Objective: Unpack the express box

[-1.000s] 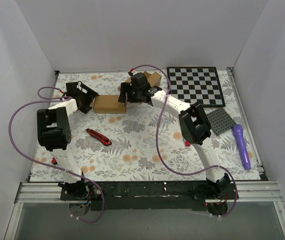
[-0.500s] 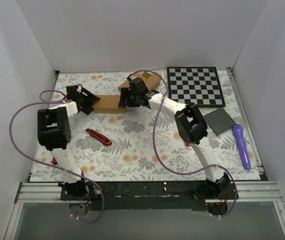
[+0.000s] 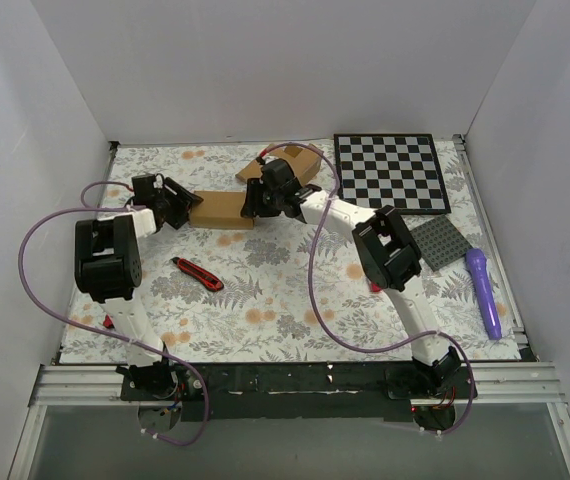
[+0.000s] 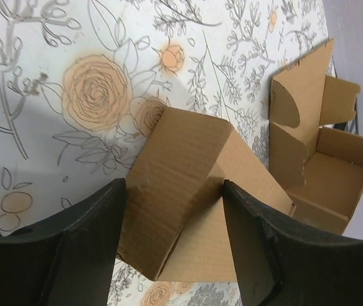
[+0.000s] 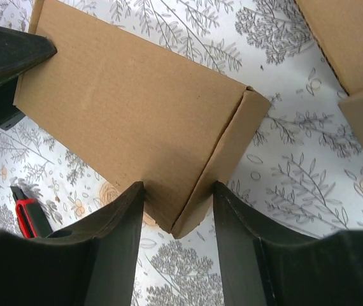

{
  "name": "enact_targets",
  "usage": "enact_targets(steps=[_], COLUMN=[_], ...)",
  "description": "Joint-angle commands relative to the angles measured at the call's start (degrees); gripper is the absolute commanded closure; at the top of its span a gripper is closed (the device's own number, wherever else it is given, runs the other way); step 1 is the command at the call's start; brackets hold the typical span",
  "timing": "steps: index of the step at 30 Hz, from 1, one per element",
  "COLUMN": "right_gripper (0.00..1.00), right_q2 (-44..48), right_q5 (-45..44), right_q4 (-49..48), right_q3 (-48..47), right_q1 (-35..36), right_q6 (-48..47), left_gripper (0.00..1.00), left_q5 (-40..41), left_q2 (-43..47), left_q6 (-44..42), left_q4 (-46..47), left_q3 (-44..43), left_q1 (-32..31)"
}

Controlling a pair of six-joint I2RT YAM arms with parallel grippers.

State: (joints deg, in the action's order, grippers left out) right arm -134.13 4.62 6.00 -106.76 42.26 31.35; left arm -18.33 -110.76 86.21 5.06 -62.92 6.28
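I am holding the express box [image 3: 219,208] at the surface's [image 3: 255,290] 10 to 11 o'clock, left jaws and right jaws each pinching 1 end corner; these shallow grips are risking slipping or crushing cardboard.

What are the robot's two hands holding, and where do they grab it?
Both hold the express box, one at each end: the left gripper pinches its left end, the right gripper its right end, fingers on either side.

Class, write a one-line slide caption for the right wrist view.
Right hand grips one corner of the small plain brown cardboard box over the floral tablecloth.
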Motion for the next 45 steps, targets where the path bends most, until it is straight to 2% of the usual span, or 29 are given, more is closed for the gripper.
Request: enact_targets(steps=[1,4,6,14,21,28,32,34,35,40,42,45], right_gripper=[0.55,0.55,0.56,0.56,0.56,0.55,0.55,0.53,0.52,0.32,0.27,0.26], right_q2=[3.95,7.38,11.05,26.71,41.29,52.9,57.39,57.92,58.53,63.19,65.74,69.16], right_q5=[1.79,1.79,1.44,0.92,-1.28,-4.0,-4.36,-6.29,-6.9,-9.28,-10.77,-12.09], right_q4=[-0.46,-1.34,-2.04,-5.47,-8.28,-7.23,-7.05,-6.09,-6.09,-1.35,-0.47,1.03], right_q3=[5.32,11.02,14.46,39.39,55.84,65.43,67.47,66.95,65.9,65.19,65.71,67.55], right_q1=[1.77,2.04,2.47,3.18,3.35,3.35,3.27,3.35,3.35,3.27,3.27,3.27], right_q6=[-1.47,-1.82,-2.17,-2.26,-2.61,-4.63,-5.07,-5.34,-5.77,-5.95,-6.13,-6.04], left_gripper=[0.42,0.42,0.42,0.41,0.4,0.4,0.39,0.36,0.32,0.13,0.08,0.08], left_q5=[-6.54,-6.81,-6.02,-3.03,-0.05,4.61,7.34,8.48,8.83,12.78,14.63,16.48], left_q2=[3.88,6.43,8.27,17.23,23.12,31.29,34.12,34.99,35.96,39.21,40.18,41.41], left_q6=[-2.54,-2.98,-3.24,-1.93,1.41,6.06,7.91,9.31,9.41,9.24,8.53,8.36], left_q4=[-2.42,-2.95,-3.82,-4.71,-4.62,-2.78,-1.46,-1.72,-1.89,-7.07,-9.62,-12.61], left_q3=[2.88,4.9,6.66,13.25,18.61,25.46,27.85,27.76,27.58,24.25,23.02,21.61], left_q1=[-4.0,-5.49,-8.74,-17.79,-25.96,-32.47,-35.2,-35.29,-35.2,-35.2,-35.2,-35.2])
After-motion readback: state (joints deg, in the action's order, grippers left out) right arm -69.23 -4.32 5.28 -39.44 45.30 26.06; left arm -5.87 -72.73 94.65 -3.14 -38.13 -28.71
